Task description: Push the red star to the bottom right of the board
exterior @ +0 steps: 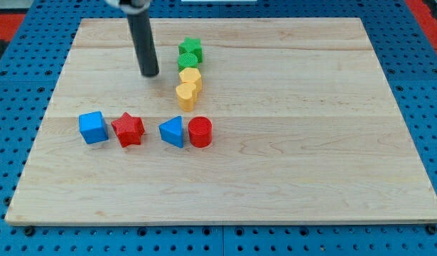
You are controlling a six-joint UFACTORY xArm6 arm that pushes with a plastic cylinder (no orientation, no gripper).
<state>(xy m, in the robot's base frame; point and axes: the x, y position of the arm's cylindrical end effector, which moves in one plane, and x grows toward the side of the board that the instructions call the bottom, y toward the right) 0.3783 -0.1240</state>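
Observation:
The red star (pixel 128 129) lies on the wooden board (pixel 310 142) at the view's left, between a blue cube (pixel 93 127) on its left and a blue triangular block (pixel 173 131) on its right. A red cylinder (pixel 200 132) stands just right of the blue triangle. My tip (pixel 150 73) stands above and slightly right of the red star, well apart from it, and left of the green and yellow blocks.
A column of blocks stands right of my tip: a green star (pixel 191 49), a green cylinder (pixel 187 61), a yellow heart-like block (pixel 190 77) and a yellow block (pixel 185 94). Blue pegboard (pixel 12 107) surrounds the board.

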